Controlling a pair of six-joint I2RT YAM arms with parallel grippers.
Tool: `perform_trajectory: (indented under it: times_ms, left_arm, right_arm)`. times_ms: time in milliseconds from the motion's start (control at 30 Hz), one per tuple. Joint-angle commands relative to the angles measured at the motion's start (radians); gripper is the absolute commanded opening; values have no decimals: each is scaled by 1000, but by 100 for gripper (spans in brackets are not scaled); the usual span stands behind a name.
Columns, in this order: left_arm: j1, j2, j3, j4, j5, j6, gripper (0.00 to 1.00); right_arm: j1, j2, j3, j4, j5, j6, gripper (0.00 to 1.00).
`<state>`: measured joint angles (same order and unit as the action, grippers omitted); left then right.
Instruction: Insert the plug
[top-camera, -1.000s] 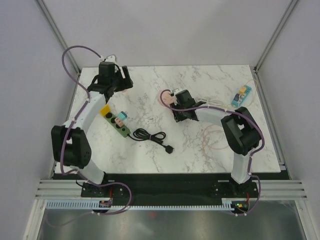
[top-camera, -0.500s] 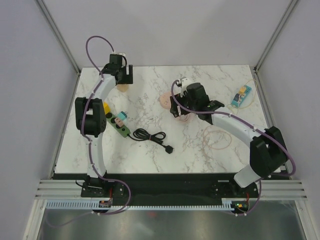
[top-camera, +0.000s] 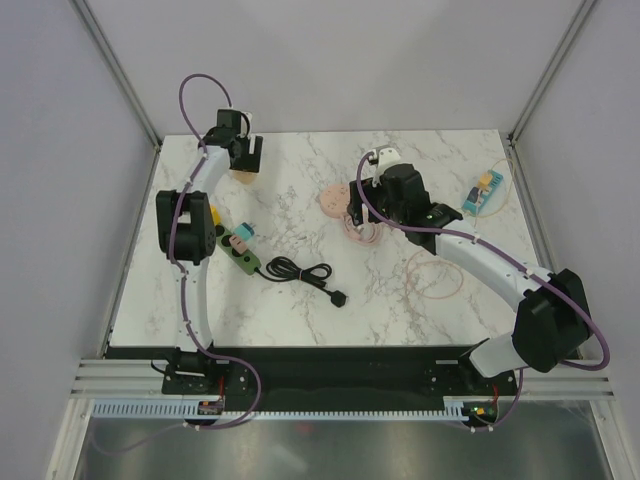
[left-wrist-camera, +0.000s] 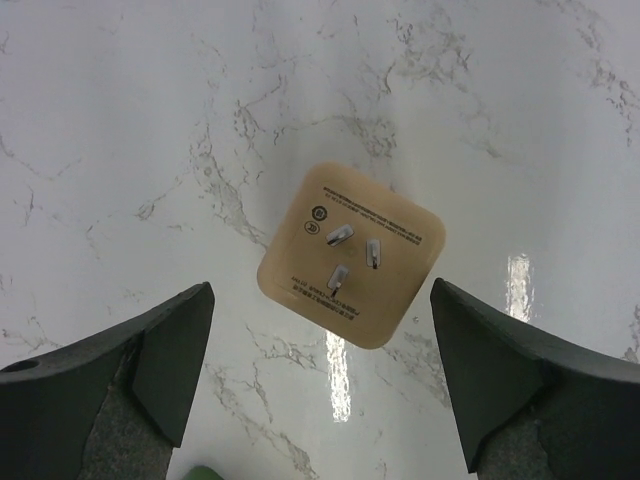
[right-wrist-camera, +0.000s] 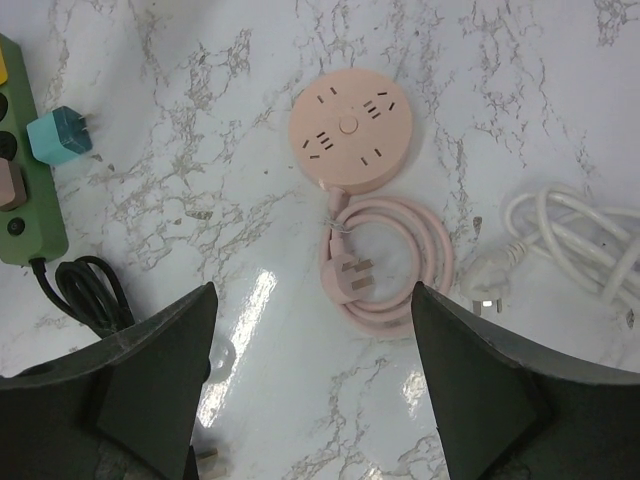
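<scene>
A tan square plug (left-wrist-camera: 352, 255) lies prongs-up on the marble at the far left (top-camera: 243, 177). My left gripper (left-wrist-camera: 320, 290) hovers over it, open, fingers on either side and apart from it (top-camera: 243, 158). A round pink socket (right-wrist-camera: 350, 125) lies mid-table (top-camera: 335, 200), with its coiled pink cord and pink plug (right-wrist-camera: 355, 275) beside it. My right gripper (right-wrist-camera: 312, 290) hangs open above that coil (top-camera: 362, 208), holding nothing. A green power strip (top-camera: 238, 252) carries yellow and pink plugs; a teal plug lies beside it.
A black cord (top-camera: 305, 272) trails from the strip. A white plug (right-wrist-camera: 490, 285) and its white cord (right-wrist-camera: 580, 240) lie right of the pink coil. A teal-and-yellow item (top-camera: 483, 190) sits at the back right. A thin pink loop (top-camera: 435, 275) lies mid-right.
My right gripper has opened and drawn back over the pink coil as its arm stretched out. The left gripper widened and came down over the tan plug.
</scene>
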<state>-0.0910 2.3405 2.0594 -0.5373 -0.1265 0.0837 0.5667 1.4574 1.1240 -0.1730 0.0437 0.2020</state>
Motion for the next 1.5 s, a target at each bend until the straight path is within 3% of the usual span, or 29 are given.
perform_trajectory:
  times_ms: [0, 167, 367, 400, 467, 600, 700, 900, 1000, 1033, 1233, 1367, 1400, 1467]
  left_arm:
    - [0, 34, 45, -4, 28, 99, 95]
    - [0, 52, 65, -3, 73, 134, 89]
    - [-1, 17, 45, -6, 111, 142, 74]
    - [-1, 17, 48, -6, 116, 143, 58]
    - [-1, 14, 44, -7, 148, 133, 44]
    - [-6, -62, -25, -9, 237, 51, 24]
    - [-12, -143, -92, -7, 310, -16, 16]
    - [-15, -306, -249, -3, 519, -105, 7]
    - [-15, -401, -327, -1, 712, -134, 6]
    - [-15, -421, -346, 0, 835, -143, 5]
    - [-39, -533, -470, 13, 1256, -281, 4]
    - [-87, -633, -544, 13, 1341, -292, 2]
    - [-107, -677, -573, 14, 1340, -286, 2]
    - [-124, -720, -599, 13, 1338, -272, 2]
  right_arm:
    - [2, -8, 5, 9, 38, 13, 86]
    - [2, 9, 11, 12, 36, 17, 86]
    - [2, 4, -1, 18, 30, 13, 86]
    - [4, -8, -1, 17, 33, 10, 86]
    - [2, -25, -1, 9, 45, 7, 86]
    - [2, -74, 5, -5, 53, 7, 87]
    - [2, -100, 2, -6, 45, 20, 88]
    - [2, -117, -6, -14, -36, 42, 89]
    - [2, -134, -10, -13, -99, -18, 89]
    - [1, -138, -16, -2, -114, -39, 89]
    - [2, -150, -75, 107, -288, -360, 90]
    - [-14, -237, -104, 127, -445, -582, 91]
    - [-19, -264, -146, 118, -572, -730, 91]
    - [-19, -328, -206, 116, -672, -847, 93]
